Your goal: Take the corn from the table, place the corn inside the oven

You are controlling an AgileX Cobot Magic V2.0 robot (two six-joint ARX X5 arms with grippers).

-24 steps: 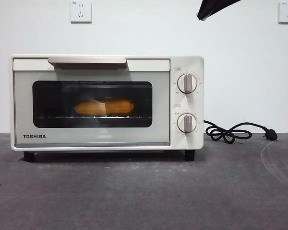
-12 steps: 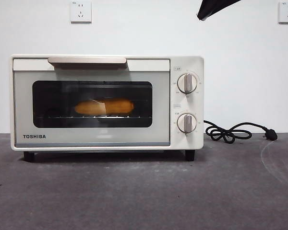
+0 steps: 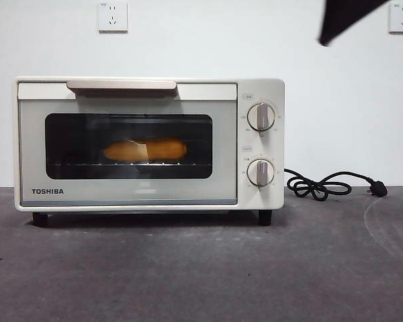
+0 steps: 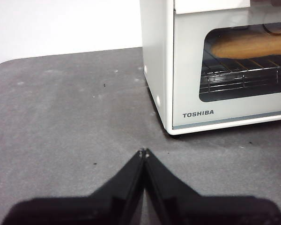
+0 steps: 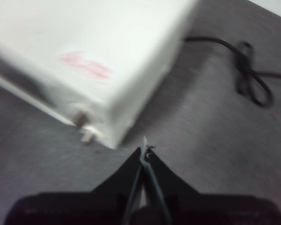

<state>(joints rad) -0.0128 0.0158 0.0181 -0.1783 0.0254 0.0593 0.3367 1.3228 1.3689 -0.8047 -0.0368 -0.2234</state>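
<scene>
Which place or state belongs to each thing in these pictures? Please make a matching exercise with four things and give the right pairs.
Things:
1. corn
2. oven door
3. power cord
4. left gripper

Places or states:
A. lies coiled on the table, beside the oven, with its plug not in a socket
B. shut, holding nothing, low over the table near the oven's corner
C. rests on the wire rack behind the dark glass
D. closed, its beige handle at the top

Pairs: 1-C, 2-D, 3-A, 4-B
</scene>
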